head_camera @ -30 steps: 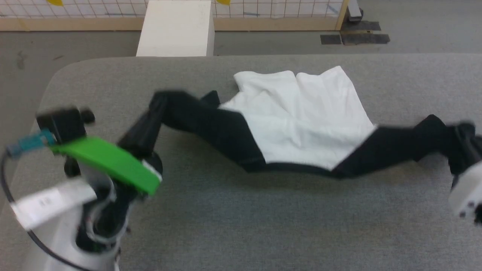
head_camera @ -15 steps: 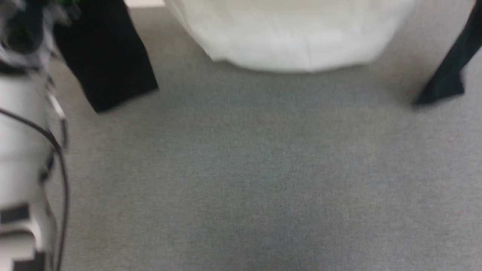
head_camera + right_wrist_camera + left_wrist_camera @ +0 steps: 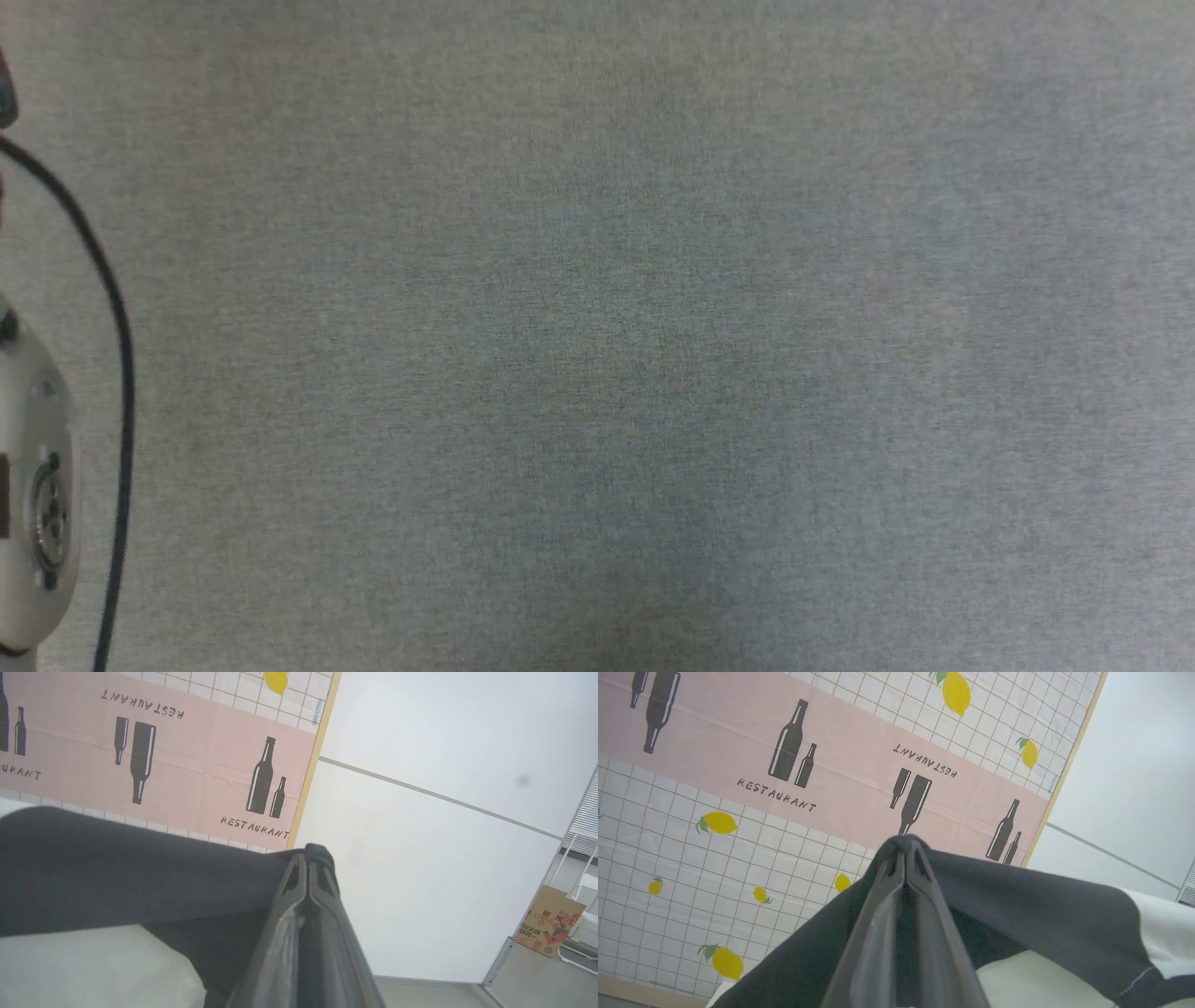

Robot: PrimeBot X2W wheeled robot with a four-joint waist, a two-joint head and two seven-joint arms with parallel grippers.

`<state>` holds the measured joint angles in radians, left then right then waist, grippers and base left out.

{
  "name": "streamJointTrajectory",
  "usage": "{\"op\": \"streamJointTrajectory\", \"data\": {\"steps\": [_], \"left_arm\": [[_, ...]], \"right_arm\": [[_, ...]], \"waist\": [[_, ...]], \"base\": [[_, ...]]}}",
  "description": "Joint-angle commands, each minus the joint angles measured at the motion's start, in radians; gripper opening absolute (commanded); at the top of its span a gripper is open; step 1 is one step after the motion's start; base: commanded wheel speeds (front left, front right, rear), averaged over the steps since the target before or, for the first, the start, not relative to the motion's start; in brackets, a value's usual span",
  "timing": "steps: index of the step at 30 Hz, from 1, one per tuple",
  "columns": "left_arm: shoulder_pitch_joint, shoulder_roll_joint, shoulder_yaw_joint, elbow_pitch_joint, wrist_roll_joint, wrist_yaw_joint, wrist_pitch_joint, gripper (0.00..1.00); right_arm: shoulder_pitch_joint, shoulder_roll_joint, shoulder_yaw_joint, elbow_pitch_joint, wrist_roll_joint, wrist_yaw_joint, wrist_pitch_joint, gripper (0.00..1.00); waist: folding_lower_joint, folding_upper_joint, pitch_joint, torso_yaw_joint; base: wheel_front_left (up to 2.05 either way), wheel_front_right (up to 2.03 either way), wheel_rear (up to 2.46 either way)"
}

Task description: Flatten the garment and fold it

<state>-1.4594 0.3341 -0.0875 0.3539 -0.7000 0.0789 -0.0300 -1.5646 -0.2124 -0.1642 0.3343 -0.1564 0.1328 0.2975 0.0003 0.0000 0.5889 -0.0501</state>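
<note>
In the left wrist view my left gripper (image 3: 905, 851) is shut on a fold of the garment's black sleeve fabric (image 3: 1041, 905), which drapes down to the right, with the white body (image 3: 1169, 924) beyond it. My right gripper (image 3: 308, 858) is likewise shut on black fabric of the garment (image 3: 117, 868), which stretches off to the left, with white cloth (image 3: 93, 966) under it. Both grippers point at a wall, held up off the table. The head view shows bare grey table (image 3: 597, 336) and a pale arm segment (image 3: 28, 485) at the left edge.
A wall covering (image 3: 738, 826) printed with bottles and lemons hangs behind the grippers, beside a plain white wall (image 3: 444, 835). A cardboard box (image 3: 551, 921) stands on the floor at the far right. A black cable (image 3: 112, 308) curves along the arm.
The head camera has swung downward. The garment, stretched across the table a second ago, rose to the top of the picture and then left it.
</note>
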Motion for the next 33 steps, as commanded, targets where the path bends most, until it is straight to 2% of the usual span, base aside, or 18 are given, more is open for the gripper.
{"op": "streamJointTrajectory", "data": {"steps": [1,6,11,15,18,21,25,28,33], "left_arm": [[-0.01,-0.001,0.001,0.018,0.008,-0.014,-0.016,0.0],[0.074,0.004,-0.035,0.093,0.01,-0.057,-0.008,0.0],[0.25,0.024,-0.092,0.162,0.016,-0.109,0.035,0.0],[0.431,0.045,-0.147,0.168,0.015,-0.14,0.104,0.0],[0.602,0.065,-0.178,0.129,-0.006,-0.15,0.172,0.0],[0.786,0.07,-0.177,0.055,-0.051,-0.145,0.204,0.0],[1.051,0.062,-0.169,-0.073,-0.118,-0.109,0.235,0.0],[1.234,0.051,-0.164,-0.176,-0.169,-0.071,0.261,0.0],[1.441,0.045,-0.16,-0.301,-0.221,-0.022,0.291,0.0]], "right_arm": [[-0.013,-0.006,-0.013,0.028,-0.011,-0.002,-0.025,0.0],[0.051,-0.01,-0.009,0.131,0.013,-0.002,-0.069,0.0],[0.235,-0.015,0.034,0.2,0.099,-0.002,-0.078,0.0],[0.43,-0.041,0.089,0.195,0.197,-0.002,-0.044,0.0],[0.604,-0.068,0.12,0.141,0.284,-0.002,0.013,0.0],[0.781,-0.086,0.125,0.048,0.349,-0.002,0.071,0.0],[1.036,-0.094,0.09,-0.107,0.388,-0.002,0.156,0.0],[1.212,-0.063,0.034,-0.22,0.4,-0.002,0.203,0.0],[1.418,0.033,-0.054,-0.358,0.399,-0.002,0.255,0.0]], "waist": [[-0.0003,0.0,0.018,0.006],[-0.0003,0.0,0.003,0.019],[-0.0003,0.0,-0.053,0.024],[-0.0003,0.0,-0.125,0.031],[-0.0003,0.0,-0.184,0.033],[-0.0003,0.0,-0.238,0.03],[-0.0003,0.0,-0.296,0.03],[-0.0003,0.0,-0.331,0.03],[-0.0003,0.0,-0.376,0.034]], "base": [[0.0,0.0,0.0],[0.0,0.0,0.0],[0.0,0.0,0.0],[0.0,0.0,0.0],[0.0,0.0,0.0],[0.0,0.0,0.0],[0.0,0.0,0.0],[0.0,0.0,0.0],[0.0,0.0,0.0]]}}
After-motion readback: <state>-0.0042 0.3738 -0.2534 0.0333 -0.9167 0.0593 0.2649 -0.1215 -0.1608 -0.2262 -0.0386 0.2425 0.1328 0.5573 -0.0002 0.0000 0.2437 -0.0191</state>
